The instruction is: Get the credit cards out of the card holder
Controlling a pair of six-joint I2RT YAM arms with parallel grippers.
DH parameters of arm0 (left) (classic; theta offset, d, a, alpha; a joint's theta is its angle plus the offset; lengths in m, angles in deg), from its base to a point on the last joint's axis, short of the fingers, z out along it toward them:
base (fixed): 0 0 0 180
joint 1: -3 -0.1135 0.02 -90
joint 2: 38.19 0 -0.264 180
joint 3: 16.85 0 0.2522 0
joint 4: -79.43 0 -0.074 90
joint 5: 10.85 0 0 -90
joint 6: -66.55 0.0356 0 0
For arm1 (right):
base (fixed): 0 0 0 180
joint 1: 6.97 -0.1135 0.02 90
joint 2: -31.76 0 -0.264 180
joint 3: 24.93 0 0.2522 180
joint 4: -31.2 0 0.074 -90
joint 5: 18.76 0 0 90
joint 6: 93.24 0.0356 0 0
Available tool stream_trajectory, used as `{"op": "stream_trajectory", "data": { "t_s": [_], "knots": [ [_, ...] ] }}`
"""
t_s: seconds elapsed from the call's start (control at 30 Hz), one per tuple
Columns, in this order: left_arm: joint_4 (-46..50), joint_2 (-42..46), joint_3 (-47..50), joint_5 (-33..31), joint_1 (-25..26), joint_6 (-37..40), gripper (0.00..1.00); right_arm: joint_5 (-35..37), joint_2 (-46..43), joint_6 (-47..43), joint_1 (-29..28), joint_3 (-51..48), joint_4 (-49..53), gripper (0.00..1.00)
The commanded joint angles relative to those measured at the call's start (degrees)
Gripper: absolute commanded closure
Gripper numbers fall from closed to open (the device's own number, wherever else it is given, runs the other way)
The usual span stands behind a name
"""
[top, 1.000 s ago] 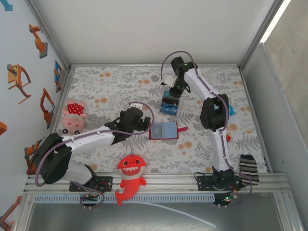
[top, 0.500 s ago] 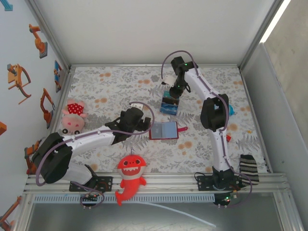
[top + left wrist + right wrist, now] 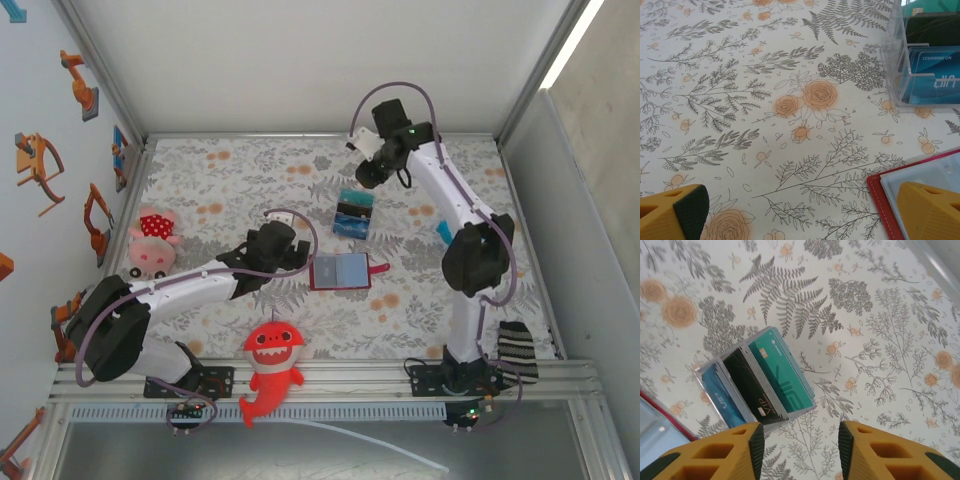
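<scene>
At centre, card holder crosswise, tab rightward

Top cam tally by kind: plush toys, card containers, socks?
Plush toys: 2 (pink pig, red shark)
Card containers: 2 (card holder, clear card box)
Striped socks: 1
Total: 5

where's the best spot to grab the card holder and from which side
The card holder lies open and flat, so there is little height to pinch across. Probably take its left edge, coming down from the left with the left gripper, whose open jaws stand either side of that red corner. The strap tab sticking out on the right is a fallback.
</scene>
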Motion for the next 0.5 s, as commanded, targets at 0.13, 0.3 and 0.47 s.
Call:
{"op": "stream_trajectory", "data": {
  "t_s": [0.13,0.3,0.47],
  "knots": [
    [2.0,3.3,0.0,-5.6,-1.2,-5.9,0.03,0.4,-10.9,16.3,-2.3,-15.7,-9.9,0.5],
    [2.1,6.0,2.3,-8.9,-1.8,-8.9,0.03,4.2,-18.0,23.7,-5.6,-28.1,-16.6,0.5],
    [3.0,7.8,3.3,-10.4,-2.5,-10.5,0.03,6.8,-22.5,32.7,-9.9,-38.7,-21.6,0.51]
  ]
}}
